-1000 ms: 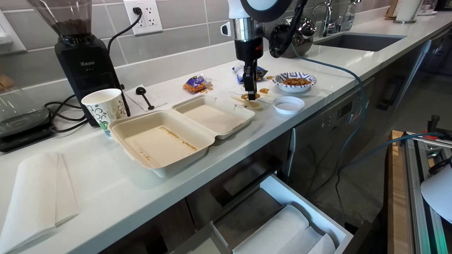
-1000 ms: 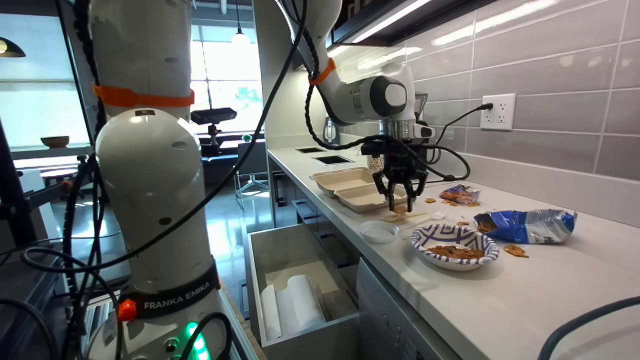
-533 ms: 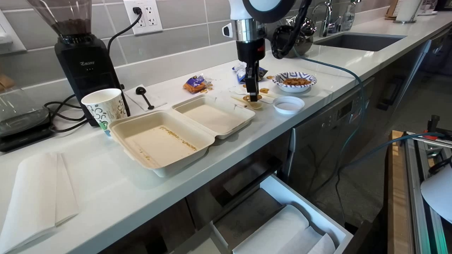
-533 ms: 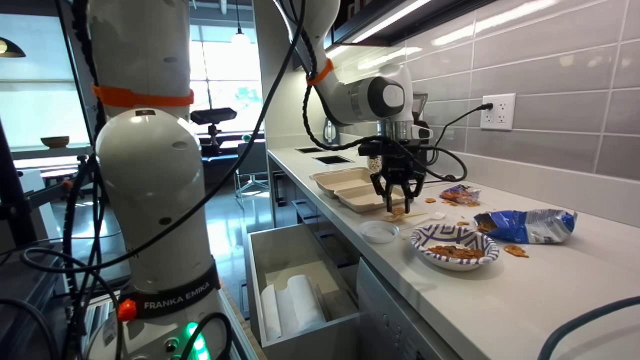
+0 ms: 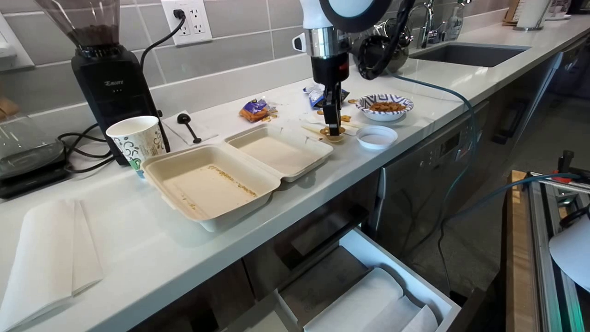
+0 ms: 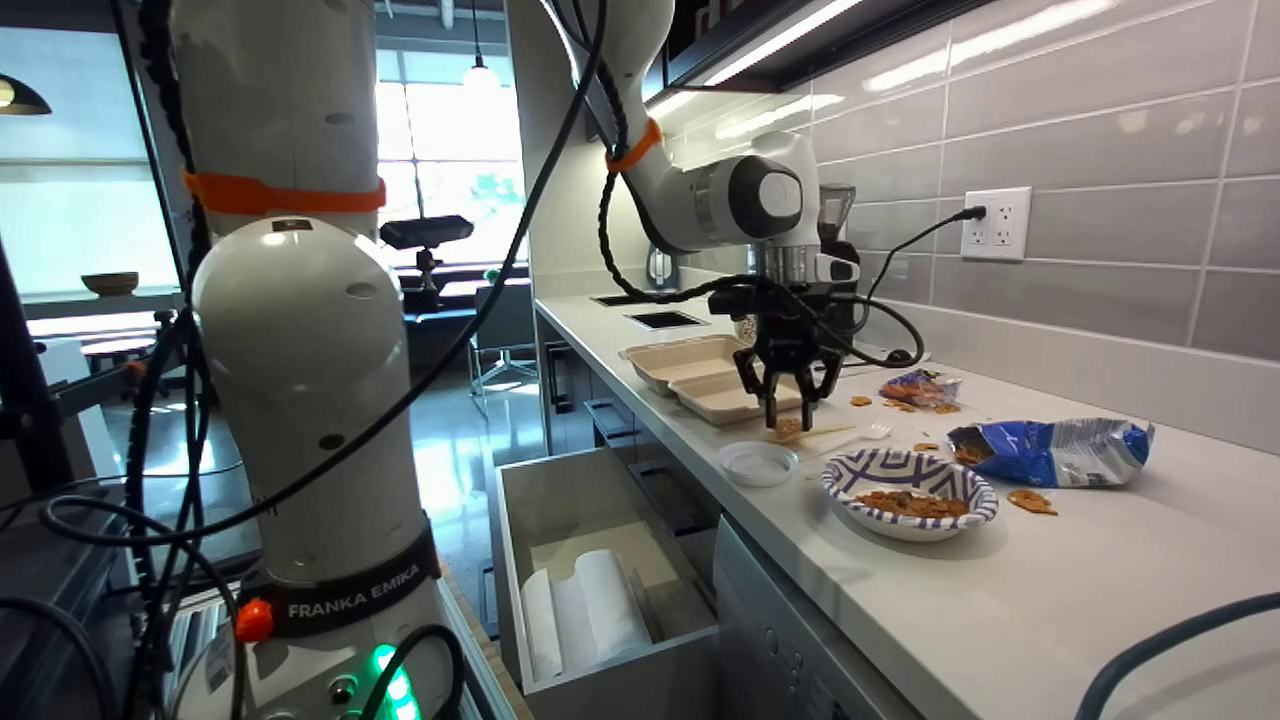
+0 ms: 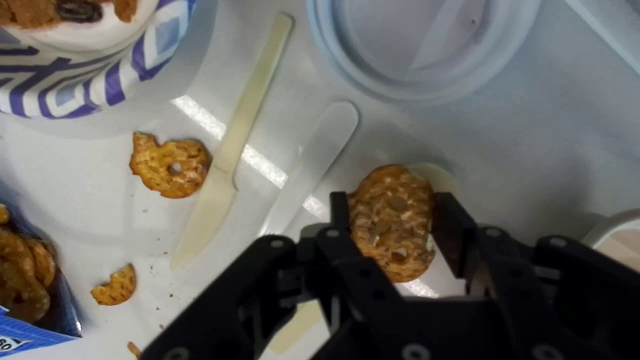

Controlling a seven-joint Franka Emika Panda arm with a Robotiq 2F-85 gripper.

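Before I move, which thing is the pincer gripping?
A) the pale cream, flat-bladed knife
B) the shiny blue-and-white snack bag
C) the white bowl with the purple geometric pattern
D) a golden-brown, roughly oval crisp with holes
D: the wrist view shows the golden-brown, roughly oval crisp with holes between the two fingers of the pincer, one against each side.

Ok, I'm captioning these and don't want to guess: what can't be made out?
Spoon, its middle: wrist view, hidden by the cracker and claw.
Blue bag, most lettering: wrist view, cut off by the left edge; too small in both exterior views.
Paper cup, inside bottom: in an exterior view, hidden by its wall.
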